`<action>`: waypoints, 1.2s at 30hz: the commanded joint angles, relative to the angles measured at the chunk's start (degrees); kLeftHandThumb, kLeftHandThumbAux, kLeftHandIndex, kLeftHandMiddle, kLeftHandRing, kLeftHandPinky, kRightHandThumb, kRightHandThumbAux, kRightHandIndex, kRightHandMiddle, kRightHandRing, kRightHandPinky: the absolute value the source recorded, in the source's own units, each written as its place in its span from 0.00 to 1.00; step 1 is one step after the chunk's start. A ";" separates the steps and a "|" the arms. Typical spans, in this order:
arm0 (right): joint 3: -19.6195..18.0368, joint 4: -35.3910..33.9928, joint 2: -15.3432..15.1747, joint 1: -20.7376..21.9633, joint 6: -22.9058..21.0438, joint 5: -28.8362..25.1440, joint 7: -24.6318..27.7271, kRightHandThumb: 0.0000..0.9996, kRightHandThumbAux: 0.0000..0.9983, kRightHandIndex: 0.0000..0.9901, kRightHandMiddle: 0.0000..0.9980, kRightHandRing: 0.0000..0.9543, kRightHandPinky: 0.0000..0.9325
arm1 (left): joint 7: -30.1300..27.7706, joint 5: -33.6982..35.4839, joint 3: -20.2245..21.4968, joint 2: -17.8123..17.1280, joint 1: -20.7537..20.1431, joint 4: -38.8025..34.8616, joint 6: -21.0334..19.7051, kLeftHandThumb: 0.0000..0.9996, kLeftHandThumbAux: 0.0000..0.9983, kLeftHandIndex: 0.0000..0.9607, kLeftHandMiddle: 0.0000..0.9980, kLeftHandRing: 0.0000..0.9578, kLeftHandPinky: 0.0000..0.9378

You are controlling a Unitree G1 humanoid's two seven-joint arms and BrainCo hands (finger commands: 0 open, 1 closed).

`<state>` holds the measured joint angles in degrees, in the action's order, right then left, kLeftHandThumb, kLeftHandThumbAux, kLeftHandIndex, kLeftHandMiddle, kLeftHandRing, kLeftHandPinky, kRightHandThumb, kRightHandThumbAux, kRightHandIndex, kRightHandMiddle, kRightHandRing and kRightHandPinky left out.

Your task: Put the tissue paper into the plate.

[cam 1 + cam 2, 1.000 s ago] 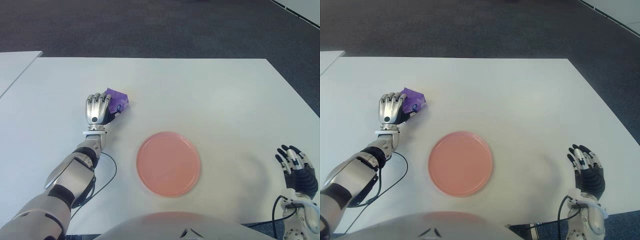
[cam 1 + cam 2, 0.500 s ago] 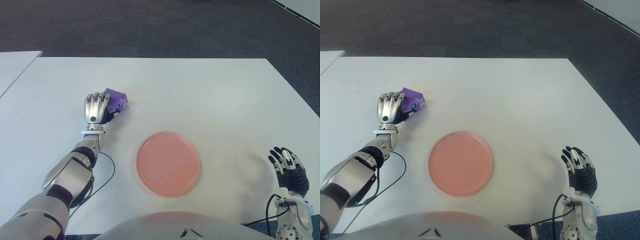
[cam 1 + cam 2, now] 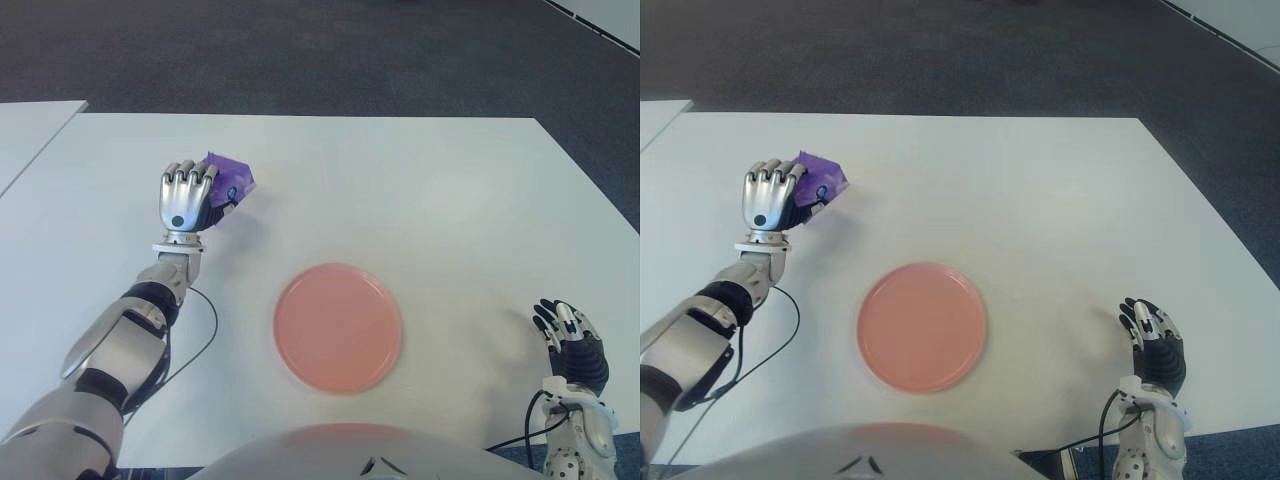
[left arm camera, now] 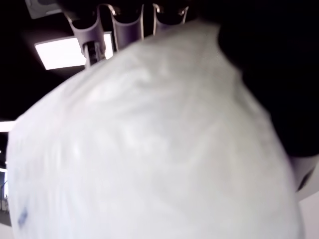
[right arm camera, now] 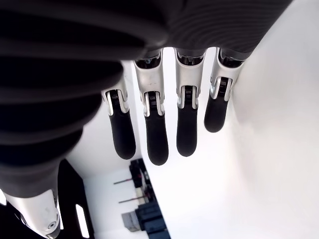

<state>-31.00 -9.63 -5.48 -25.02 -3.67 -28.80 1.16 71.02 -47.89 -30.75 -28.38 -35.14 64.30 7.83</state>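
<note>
- Left hand (image 3: 184, 198): fingers curled tight round the tissue paper (image 3: 230, 180), a purple crumpled wad. Grip is closed on it.
- The wad sticks out past the fingertips, on the thumb side of the hand, toward the far edge of the table (image 3: 420, 190).
- Left wrist view: almost wholly filled by a pale bulging mass pressed close against the palm; three finger bases show at one edge. It fits a full grasp.
- A faint shadow lies on the table on the near side of the wad. Cannot tell whether hand or wad touches the surface.
- Plate (image 3: 338, 327): pink, round, flat on the white table, nothing in it. It sits well apart from the left hand, nearer the robot's body and off to the hand's thumb side.
- Tissue paper is therefore in the left hand, not in the plate.
- Left forearm runs back from the hand toward the robot's near-left side; a black cable (image 3: 205, 335) loops on the table beside the forearm.
- Right hand (image 3: 572, 345): shows at the near right edge of the table, well apart from the plate on its right side. Fingers extended and slightly spread in the right wrist view, holding nothing.
</note>
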 commanded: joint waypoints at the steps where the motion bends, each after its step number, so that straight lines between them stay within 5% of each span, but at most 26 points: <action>1: 1.07 0.40 1.40 -0.88 -0.59 0.54 0.56 0.14 0.64 0.36 0.38 0.32 0.24 | -1.13 -1.49 -0.32 -2.45 1.69 -6.02 1.05 0.75 0.69 0.46 0.87 0.90 0.92; 20: 2.28 1.02 2.18 -1.78 -0.83 0.76 2.24 0.18 0.62 0.37 0.39 0.34 0.25 | -15.30 -6.28 3.31 -9.69 11.51 -33.05 -3.99 0.75 0.69 0.46 0.87 0.92 0.93; 36: 3.36 -0.02 4.00 -2.03 -2.14 1.67 -1.00 0.19 0.62 0.37 0.39 0.33 0.26 | -33.68 -8.29 7.13 -7.80 25.12 -61.24 -7.53 0.75 0.69 0.46 0.87 0.92 0.91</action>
<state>-28.41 -10.50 -2.89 -26.21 -3.59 -27.75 1.15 39.59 -55.89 -24.50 -37.04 -12.33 5.76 0.24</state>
